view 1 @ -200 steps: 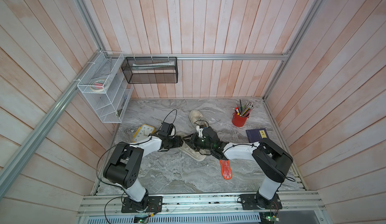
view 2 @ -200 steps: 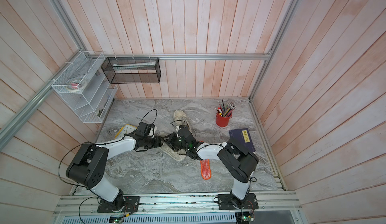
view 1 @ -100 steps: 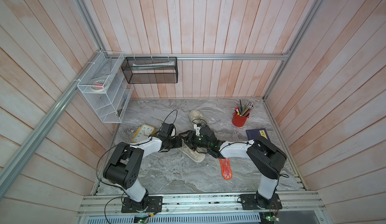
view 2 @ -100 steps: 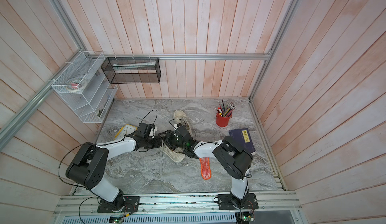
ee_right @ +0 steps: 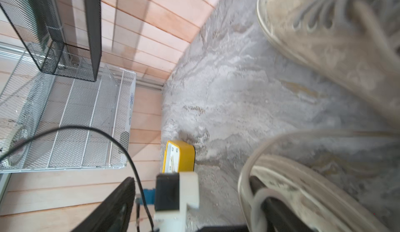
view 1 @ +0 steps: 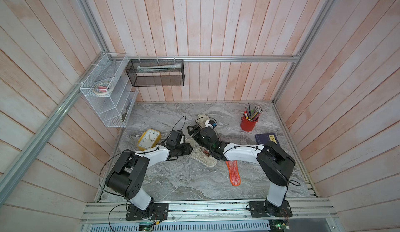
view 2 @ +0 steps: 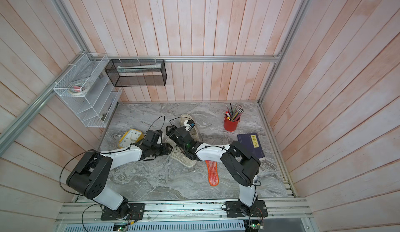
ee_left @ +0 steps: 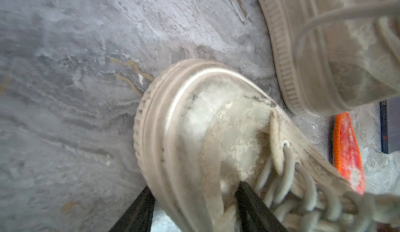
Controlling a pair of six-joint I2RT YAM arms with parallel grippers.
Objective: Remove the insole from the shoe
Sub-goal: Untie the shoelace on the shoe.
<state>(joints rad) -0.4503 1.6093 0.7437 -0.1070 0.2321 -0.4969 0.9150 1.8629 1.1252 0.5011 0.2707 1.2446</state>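
As the left tool pinches the shoe, bare tabletop lies beside.

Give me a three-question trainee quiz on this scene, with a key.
1. True or false: the orange insole lies on the table, outside the near shoe.
2. Fill in: the pencils stand in a ___ cup.
3. The left claw grips: A the insole, B the near shoe's toe, C the cup.
Key: 1 true; 2 red; 3 B.
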